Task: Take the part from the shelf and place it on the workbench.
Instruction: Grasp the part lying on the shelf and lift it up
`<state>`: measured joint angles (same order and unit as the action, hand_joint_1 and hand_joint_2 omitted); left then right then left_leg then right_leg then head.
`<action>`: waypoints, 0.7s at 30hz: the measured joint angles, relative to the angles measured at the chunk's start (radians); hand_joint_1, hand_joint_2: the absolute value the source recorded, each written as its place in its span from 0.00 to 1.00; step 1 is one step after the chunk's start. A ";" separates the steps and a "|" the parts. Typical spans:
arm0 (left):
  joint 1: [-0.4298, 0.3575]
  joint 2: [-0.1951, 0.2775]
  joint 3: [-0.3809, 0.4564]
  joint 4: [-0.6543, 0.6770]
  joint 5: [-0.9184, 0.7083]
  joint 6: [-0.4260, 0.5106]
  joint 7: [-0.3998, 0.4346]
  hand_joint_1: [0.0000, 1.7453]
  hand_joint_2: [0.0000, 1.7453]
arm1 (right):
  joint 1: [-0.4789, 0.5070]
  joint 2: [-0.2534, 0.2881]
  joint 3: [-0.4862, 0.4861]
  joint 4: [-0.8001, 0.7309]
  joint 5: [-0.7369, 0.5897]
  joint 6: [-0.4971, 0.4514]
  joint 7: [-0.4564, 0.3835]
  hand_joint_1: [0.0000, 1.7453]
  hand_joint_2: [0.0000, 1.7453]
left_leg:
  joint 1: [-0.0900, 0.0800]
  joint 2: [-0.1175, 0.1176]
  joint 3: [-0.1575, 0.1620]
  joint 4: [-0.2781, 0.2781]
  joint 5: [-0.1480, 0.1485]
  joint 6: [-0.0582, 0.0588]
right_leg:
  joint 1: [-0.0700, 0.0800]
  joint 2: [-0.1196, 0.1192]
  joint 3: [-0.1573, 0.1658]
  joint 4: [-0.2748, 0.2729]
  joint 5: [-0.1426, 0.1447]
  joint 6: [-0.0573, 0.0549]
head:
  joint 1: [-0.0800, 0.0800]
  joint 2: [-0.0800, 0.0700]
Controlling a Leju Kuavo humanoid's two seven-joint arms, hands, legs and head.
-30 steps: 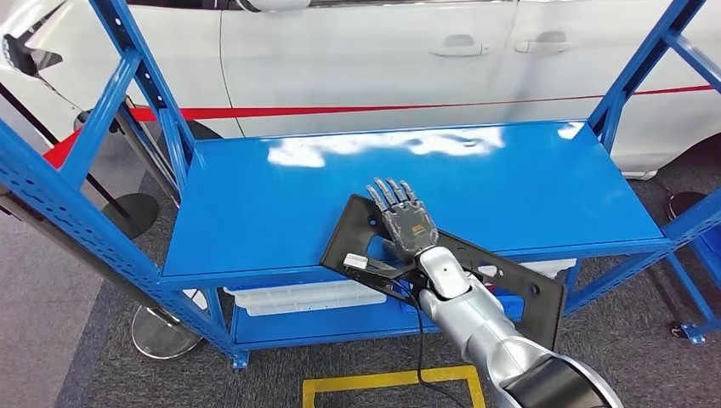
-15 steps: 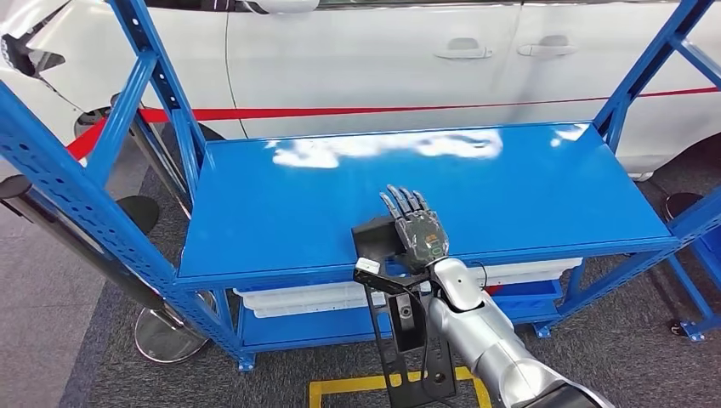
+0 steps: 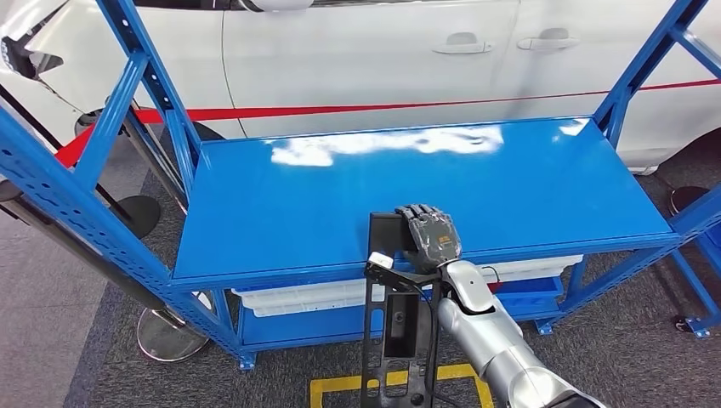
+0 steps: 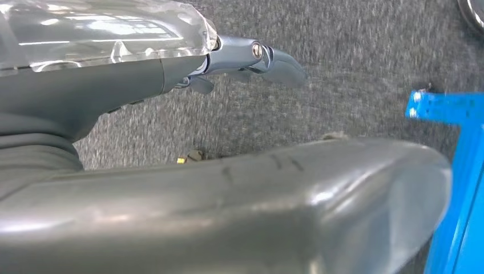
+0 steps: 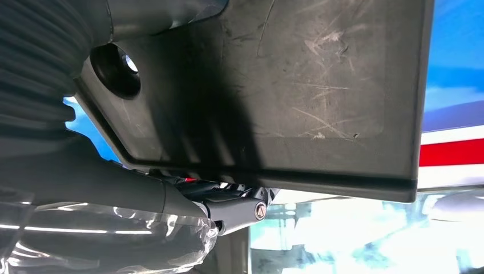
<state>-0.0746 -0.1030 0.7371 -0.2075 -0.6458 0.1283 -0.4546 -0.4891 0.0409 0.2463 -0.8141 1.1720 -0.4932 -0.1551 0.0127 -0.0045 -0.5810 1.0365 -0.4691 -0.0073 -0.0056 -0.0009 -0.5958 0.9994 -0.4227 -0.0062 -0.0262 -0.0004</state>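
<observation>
My right hand has its fingers curled over the top end of the black part, gripping it at the front edge of the blue shelf. It hangs upright, likely for clearance. Left hand hangs over carpet; finger state unclear.

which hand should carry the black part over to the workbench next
Right. The right hand already grips the black part at the blue shelf's front edge; the left hand hangs over carpet, holding nothing.
</observation>
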 joint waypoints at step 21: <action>0.017 -0.007 0.025 0.000 -0.021 0.002 0.014 0.00 0.00 | 0.078 -0.034 -0.094 -0.530 -0.996 0.141 -0.234 1.00 1.00 | -0.002 -0.003 0.008 -0.028 0.023 0.042 | -0.010 0.001 -0.142 0.310 -0.143 0.049 | 0.000 0.000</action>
<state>-0.0581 -0.1097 0.7623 -0.2075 -0.6666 0.1301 -0.4402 -0.4106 0.0068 0.1527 -1.3444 0.1762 -0.3524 -0.3893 0.0111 -0.0076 -0.5730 1.0086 -0.4459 0.0343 -0.0155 -0.0002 -0.7379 1.3097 -0.5660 0.0424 -0.0259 -0.0004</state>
